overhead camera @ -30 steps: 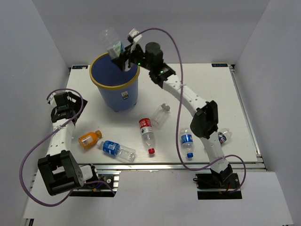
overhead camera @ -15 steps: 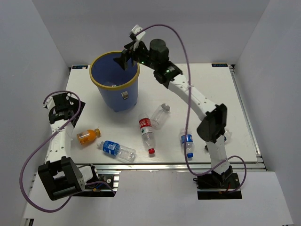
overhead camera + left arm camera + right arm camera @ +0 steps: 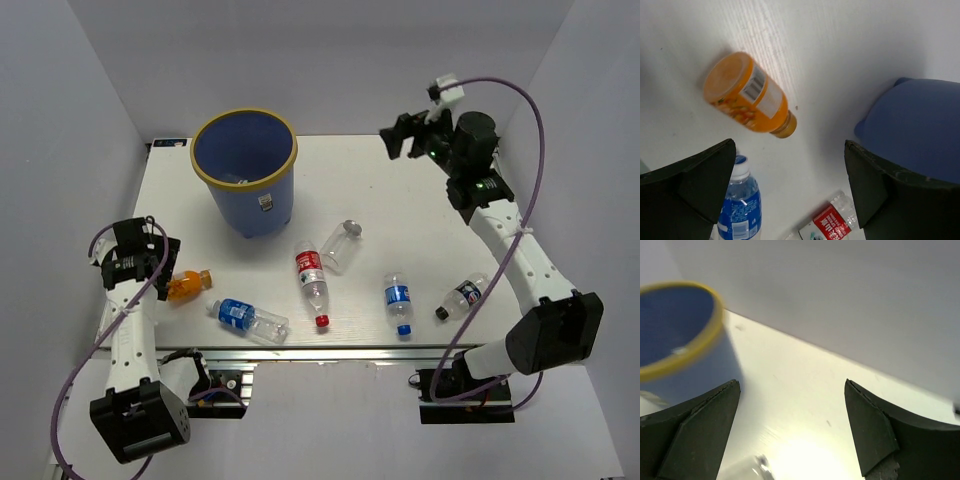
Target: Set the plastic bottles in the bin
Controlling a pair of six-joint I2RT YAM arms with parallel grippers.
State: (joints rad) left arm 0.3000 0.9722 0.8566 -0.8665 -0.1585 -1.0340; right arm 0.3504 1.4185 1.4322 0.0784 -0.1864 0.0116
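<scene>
White table [image 3: 420, 215], black-capped bottle [image 3: 463, 296] overhead only, orange bottle [image 3: 747, 95] barcode wrist-only

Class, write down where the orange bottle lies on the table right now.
In the top view the orange bottle lies on its side at the table's left, beside the left gripper, with a blue-labelled bottle just right of it.

Six plastic bottles [image 3: 313, 283] lie on the table [image 3: 420, 220] (one orange bottle [image 3: 185, 285] just beside the left claw [image 3: 155, 262], five clear), plus one bin [image 3: 245, 170] well left of the right claw [image 3: 398, 135].
</scene>
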